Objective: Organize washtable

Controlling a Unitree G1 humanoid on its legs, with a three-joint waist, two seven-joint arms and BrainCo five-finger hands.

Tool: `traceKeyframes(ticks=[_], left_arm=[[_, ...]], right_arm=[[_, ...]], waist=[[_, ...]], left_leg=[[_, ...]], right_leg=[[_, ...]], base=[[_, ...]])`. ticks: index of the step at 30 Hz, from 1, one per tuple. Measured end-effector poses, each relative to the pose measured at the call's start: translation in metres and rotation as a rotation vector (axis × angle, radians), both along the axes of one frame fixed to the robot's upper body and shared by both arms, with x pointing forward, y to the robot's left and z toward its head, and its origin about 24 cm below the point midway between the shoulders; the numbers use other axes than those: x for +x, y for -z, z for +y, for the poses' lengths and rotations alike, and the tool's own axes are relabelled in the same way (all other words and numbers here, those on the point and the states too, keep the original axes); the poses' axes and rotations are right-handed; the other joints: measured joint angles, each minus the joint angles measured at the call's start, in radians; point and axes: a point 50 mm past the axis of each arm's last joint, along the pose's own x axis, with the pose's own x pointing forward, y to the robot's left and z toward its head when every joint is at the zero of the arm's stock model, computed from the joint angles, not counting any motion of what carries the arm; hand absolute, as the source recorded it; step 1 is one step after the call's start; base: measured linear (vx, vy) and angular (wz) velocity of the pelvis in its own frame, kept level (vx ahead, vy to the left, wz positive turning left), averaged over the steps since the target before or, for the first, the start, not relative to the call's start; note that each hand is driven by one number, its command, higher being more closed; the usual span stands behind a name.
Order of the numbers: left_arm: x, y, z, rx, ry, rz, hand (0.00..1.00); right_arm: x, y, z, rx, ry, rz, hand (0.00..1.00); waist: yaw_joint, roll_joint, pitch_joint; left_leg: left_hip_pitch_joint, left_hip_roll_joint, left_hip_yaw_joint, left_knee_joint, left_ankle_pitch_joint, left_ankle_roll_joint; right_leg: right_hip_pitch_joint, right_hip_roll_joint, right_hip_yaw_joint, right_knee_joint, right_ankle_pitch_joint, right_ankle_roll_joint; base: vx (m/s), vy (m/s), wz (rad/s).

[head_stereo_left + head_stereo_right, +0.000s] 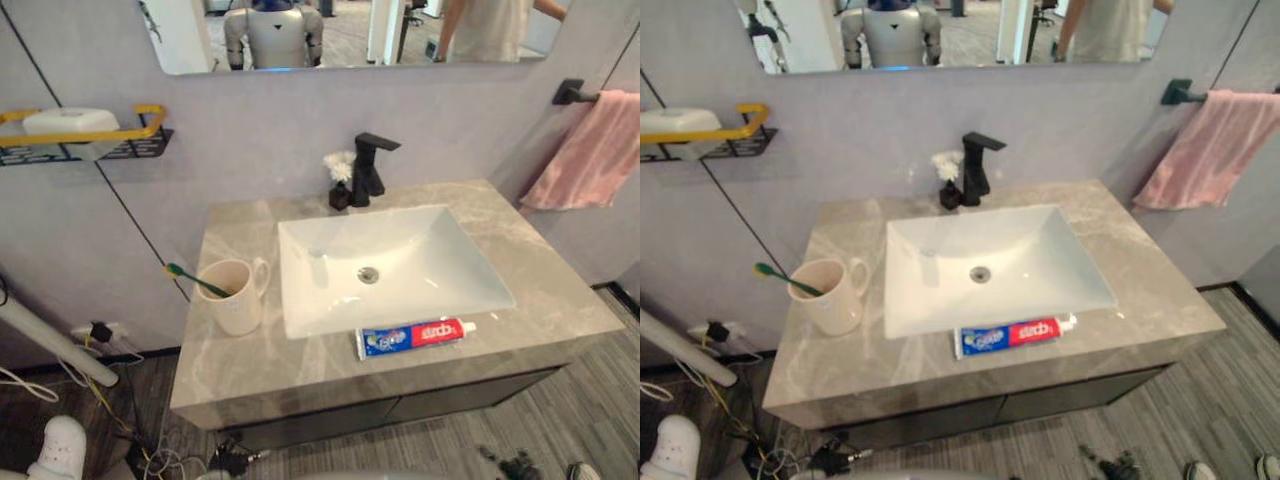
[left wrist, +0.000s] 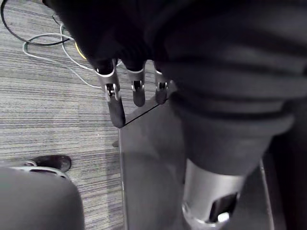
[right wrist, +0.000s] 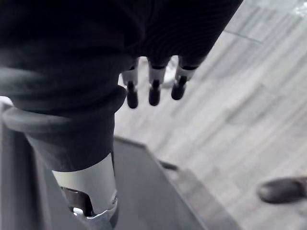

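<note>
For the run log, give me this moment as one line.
toothpaste: flat on counter front | mug: holds toothbrush | left hand: open | right hand: open

Print check from my end: lettering found on one item, toothpaste tube [image 1: 413, 336]. Tube lies flat on front strip of washtable [image 1: 560, 300], just ahead of sink [image 1: 430, 260]. Red section toward cap carries white word in slanted type. Blue section at crimped end carries white-and-red graphic with smaller print. Letters too small for me to read with confidence, so quoting none. No legible numbers or signs to report.
</note>
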Motion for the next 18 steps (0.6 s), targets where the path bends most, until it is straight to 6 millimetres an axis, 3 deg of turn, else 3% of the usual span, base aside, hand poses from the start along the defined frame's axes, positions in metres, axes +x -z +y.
traceKeyframes(ticks=[3,7,13,18], left_arm=[[-0.007,0.0,0.005,-0.01,-0.092,-0.003,0.0],[-0.015,-0.002,0.016,0.001,-0.17,-0.011,0.0],[-0.029,-0.004,0.027,0.017,-0.232,-0.01,0.0],[-0.047,-0.004,0.032,0.03,-0.268,0.022,0.0]], right_arm=[[0.01,-0.032,-0.028,-0.15,0.043,-0.116,0.0],[0.033,-0.072,-0.041,-0.315,-0.033,-0.227,0.0],[0.063,-0.163,-0.06,-0.681,-0.209,-0.389,0.0],[0.076,-0.243,-0.055,-1.008,-0.445,-0.497,0.0]], waist=[[-0.002,-0.006,0.0],[-0.003,-0.015,0.001],[-0.006,-0.028,0.002],[-0.029,-0.043,-0.003]], left_leg=[[-0.001,0.003,0.006,-0.003,0.001,0.001],[0.013,0.003,0.017,-0.002,-0.001,0.0],[0.015,0.001,0.03,0.017,-0.021,0.005],[0.016,0.0,0.025,0.017,-0.021,0.005]], right_leg=[[-0.001,0.003,0.004,0.002,0.0,0.001],[-0.001,0.005,0.016,0.006,-0.001,0.001],[0.0,0.0,0.033,0.017,-0.002,0.002],[-0.001,-0.003,0.03,0.029,-0.008,0.005]], base=[[0.02,-0.001,-0.06],[0.03,-0.001,-0.08],[-0.06,-0.003,-0.09],[-0.03,-0.006,0.02]])
